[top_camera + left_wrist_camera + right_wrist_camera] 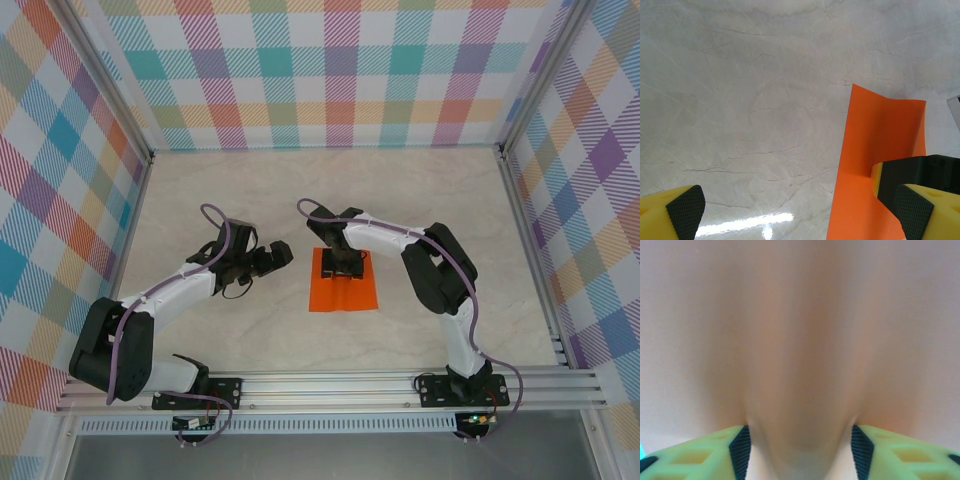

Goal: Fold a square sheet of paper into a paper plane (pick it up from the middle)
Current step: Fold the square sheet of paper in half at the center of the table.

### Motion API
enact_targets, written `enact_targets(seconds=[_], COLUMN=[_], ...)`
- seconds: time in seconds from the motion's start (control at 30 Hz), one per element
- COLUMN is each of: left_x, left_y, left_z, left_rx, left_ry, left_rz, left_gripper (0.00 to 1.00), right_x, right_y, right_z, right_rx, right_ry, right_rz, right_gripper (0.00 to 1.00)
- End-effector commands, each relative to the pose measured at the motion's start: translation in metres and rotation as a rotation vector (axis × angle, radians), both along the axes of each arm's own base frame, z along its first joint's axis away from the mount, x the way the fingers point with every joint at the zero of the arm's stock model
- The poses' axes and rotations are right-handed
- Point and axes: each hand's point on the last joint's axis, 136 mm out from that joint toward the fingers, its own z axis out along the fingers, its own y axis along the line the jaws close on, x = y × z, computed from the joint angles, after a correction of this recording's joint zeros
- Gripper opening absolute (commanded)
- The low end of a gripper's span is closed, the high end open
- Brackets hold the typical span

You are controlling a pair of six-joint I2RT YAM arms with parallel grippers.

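Step in hand, as I judge it: pinch the square sheet of paper (343, 295) at its middle, then lift. The sheet lies near the centre of the table (250, 200). My right gripper (345, 262) is planted on the sheet's far half. My left gripper (283, 258) hangs just beside the sheet's left edge, jaws fully apart and holding nothing. To do this well, I should bring the right pads (741, 450) together squarely, so the ridge of paper between them forms along the centre line. I should confirm the ridge is caught before raising, then lift straight up; a skewed pinch would likely set a stray crease. The left gripper should keep off the sheet until the lift is secure. The right wrist view shows what the gripper body hides in the top view: paper humped into a ridge between the pads, which stand partway apart against its flanks. Whether they clamp it firmly I cannot tell. The left wrist view adds that the sheet is bowed, not flat, beside a right finger.
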Motion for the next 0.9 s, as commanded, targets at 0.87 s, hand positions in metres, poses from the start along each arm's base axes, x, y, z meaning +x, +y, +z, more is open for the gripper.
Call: enact_targets(seconds=[0.87], left_x=[-0.003], left_y=[-0.021], left_z=[0.041], left_rx=[-0.096], left_ry=[-0.064], left_rz=[-0.072], left_gripper=[1.0], right_x=[-0.012], right_y=[0.005], right_z=[0.076], right_rx=[0.755], right_ry=[0.043], right_rz=[-0.098], right_gripper=[0.39])
